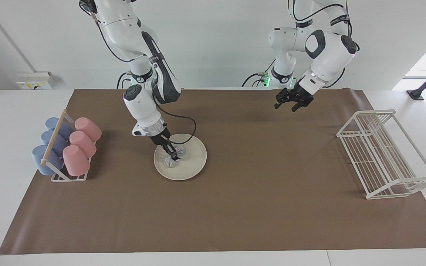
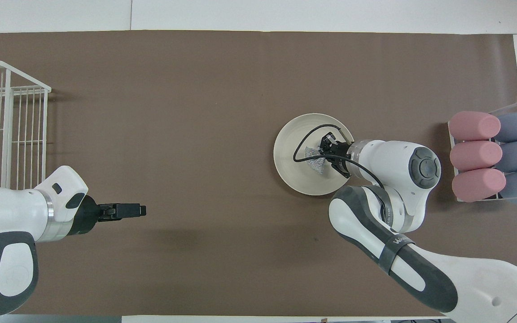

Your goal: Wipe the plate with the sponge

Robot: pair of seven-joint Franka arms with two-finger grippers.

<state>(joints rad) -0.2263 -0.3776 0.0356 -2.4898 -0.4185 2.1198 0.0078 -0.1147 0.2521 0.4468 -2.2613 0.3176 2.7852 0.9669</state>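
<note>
The cream-white plate lies on the brown mat, a little toward the right arm's end of the table. My right gripper is down on it, shut on the sponge, a small silvery wad pressed on the plate's inner surface on the side toward the cups. From overhead the sponge shows just ahead of the right gripper on the plate. My left gripper hangs open and empty over the mat near its own base, and waits; overhead it is the left gripper.
A rack of pink and blue cups stands at the right arm's end of the mat, close to the plate. A white wire rack stands at the left arm's end. A black cable loops from the right wrist over the plate.
</note>
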